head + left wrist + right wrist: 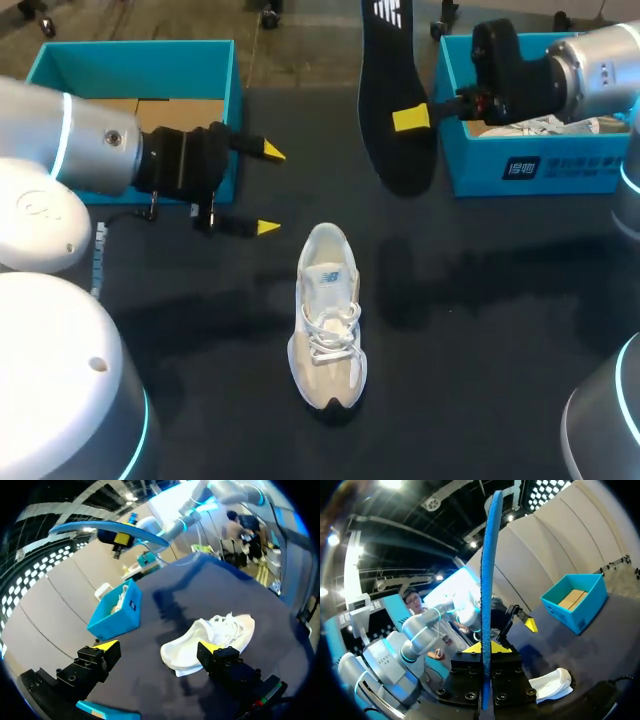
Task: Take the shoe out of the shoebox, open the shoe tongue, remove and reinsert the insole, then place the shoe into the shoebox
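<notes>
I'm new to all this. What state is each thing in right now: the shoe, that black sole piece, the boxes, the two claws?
shoe, upright on the table, outside both boxes, untouched.
insole, out of the shoe, held up in the air.
left shoebox, open, no shoe inside.
right shoebox, open, something white inside.
left gripper, jaws open, empty.
right gripper, jaws shut on the insole.

A white and beige shoe (pixel 328 318) is set upright on its sole at frame centre. A dark insole (pixel 395 150) is held aloft at upper middle, pinched in the right hand (pixel 412 118). An open teal shoebox (pixel 60 70) is seen at upper left, and a second shoebox (pixel 560 165) at upper right.
</notes>
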You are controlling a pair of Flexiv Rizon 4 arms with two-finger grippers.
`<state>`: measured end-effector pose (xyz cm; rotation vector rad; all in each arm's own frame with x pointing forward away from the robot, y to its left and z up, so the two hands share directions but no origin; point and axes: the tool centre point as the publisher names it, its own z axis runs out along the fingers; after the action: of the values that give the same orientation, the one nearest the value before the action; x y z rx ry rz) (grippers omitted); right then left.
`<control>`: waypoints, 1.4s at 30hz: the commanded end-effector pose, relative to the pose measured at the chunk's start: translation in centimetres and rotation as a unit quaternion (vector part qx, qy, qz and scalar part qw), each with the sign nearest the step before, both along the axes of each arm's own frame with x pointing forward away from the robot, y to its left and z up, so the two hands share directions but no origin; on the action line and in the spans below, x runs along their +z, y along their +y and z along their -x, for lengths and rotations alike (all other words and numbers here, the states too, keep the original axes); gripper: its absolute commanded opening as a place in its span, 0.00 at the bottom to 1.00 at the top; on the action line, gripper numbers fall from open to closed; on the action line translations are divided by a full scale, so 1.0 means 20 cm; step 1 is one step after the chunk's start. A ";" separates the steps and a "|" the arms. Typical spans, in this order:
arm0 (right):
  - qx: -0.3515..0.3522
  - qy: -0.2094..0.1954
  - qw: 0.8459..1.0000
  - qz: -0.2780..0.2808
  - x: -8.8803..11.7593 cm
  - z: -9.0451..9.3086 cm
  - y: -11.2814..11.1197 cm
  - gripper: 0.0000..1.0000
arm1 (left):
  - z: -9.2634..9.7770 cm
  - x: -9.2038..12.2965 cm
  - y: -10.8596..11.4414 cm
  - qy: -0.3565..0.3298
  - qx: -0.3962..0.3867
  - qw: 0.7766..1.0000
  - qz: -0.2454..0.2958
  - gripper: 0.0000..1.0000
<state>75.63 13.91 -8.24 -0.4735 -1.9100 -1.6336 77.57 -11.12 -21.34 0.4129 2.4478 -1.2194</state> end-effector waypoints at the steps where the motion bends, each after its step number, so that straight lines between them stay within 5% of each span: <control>1: 0.003 0.000 1.000 -0.001 0.00 -0.01 0.01 0.00 | -0.02 0.01 -0.01 0.010 -0.008 1.000 -0.012 1.00; 23: 0.003 0.000 1.000 -0.001 0.00 -0.01 0.01 0.00 | -0.03 -0.01 0.01 0.021 -0.006 1.000 -0.021 1.00; 29: 0.003 0.000 1.000 -0.001 0.00 -0.01 0.01 0.00 | -0.02 -0.17 0.06 0.046 -0.029 0.998 -0.043 1.00; 40: 0.023 -0.087 0.996 0.021 -0.19 -0.08 0.18 0.00 | -0.01 -0.38 0.08 0.072 -0.019 0.996 -0.057 1.00; 42: -0.004 -0.066 0.998 -0.001 -0.24 -0.09 0.19 0.00 | 0.00 -0.42 0.07 0.069 -0.016 0.995 -0.067 1.00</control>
<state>76.33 16.70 -11.96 -0.3476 -2.0567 -1.6741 77.55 -8.85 -28.46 0.4273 2.6655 -1.1493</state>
